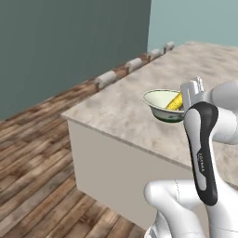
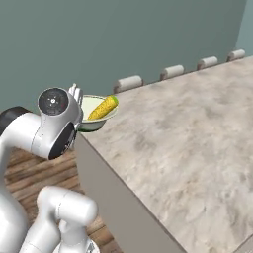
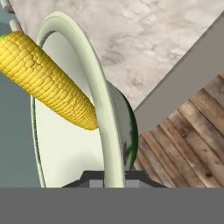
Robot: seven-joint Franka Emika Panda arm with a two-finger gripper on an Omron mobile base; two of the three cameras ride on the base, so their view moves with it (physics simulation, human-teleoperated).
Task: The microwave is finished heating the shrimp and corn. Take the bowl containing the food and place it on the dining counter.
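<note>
From behind the arm on its left, the bowl [image 1: 162, 105] hangs over the dining counter [image 1: 121, 111], near the corner where the stone top meets the cream base, and I cannot tell whether its underside touches the stone. The corn [image 1: 175, 102] lies tilted inside, its green end poking over the rim. The gripper [image 1: 188, 100] sits right at that rim, mostly hidden behind the white wrist. Wood-plank floor [image 1: 37, 153] stretches away to a dark teal wall [image 1: 69, 42]. From the right side, the bowl [image 2: 96, 114] is at the counter's near edge [image 2: 163, 143], partly overhanging the floor side, with the corn [image 2: 104, 108] slanting up across it (its greenish tip points toward the wall). The gripper [image 2: 77, 101] meets the bowl's rim beside the round wrist joint. Four pale stool tops [image 2: 129, 82] line the far edge of the counter. Looking along the hand, the jaws are pinched narrow on the bowl's thin rim [image 3: 103, 127], one finger inside and one outside, the corn [image 3: 48, 83] resting against the pale inner wall, the stone top [image 3: 144, 39] and floorboards [image 3: 188, 140] beyond.
</note>
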